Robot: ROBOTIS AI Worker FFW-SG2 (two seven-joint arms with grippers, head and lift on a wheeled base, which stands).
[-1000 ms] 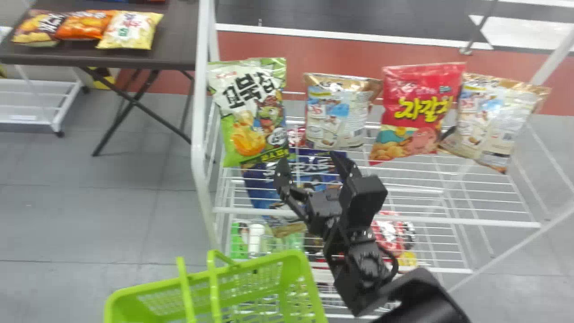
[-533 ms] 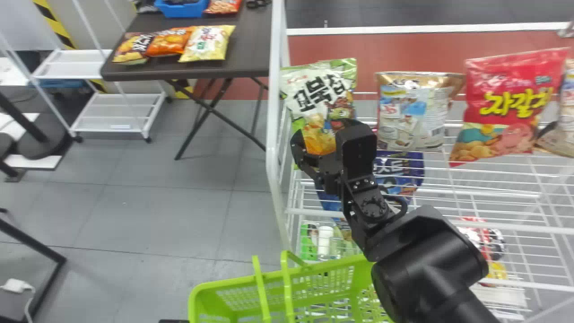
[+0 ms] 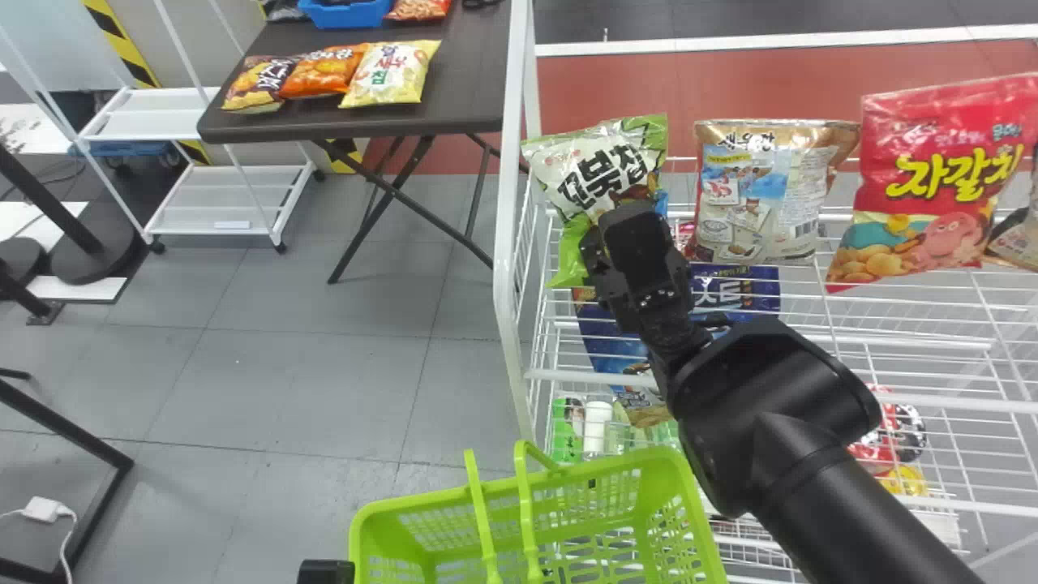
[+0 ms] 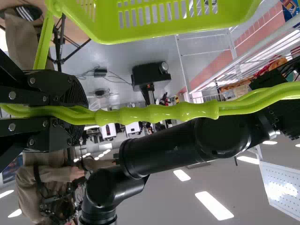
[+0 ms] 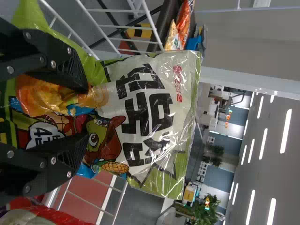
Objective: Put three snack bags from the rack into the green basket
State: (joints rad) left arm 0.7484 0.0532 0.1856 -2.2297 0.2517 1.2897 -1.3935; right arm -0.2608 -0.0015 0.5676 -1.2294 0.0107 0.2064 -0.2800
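In the head view my right gripper is at the leftmost bag on the rack's top shelf, the green-and-white snack bag. In the right wrist view the right gripper is closed around the lower part of this green-and-white bag, which creases between its fingers. The green basket stands low in front of the rack, its inside partly visible. My left gripper is shut on the two basket handles, with the basket beside them. A black part of the left arm shows at the head view's bottom edge.
A brown-and-white bag and a red bag stand to the right on the wire rack. Blue bags lie lower. The rack's white post rises close left of the bag; a dark table is beyond.
The head view has swung left, so the scene sits farther right in it. My right gripper has moved forward from below the green-and-white bag and closed around it; the bag has creased and tilted.
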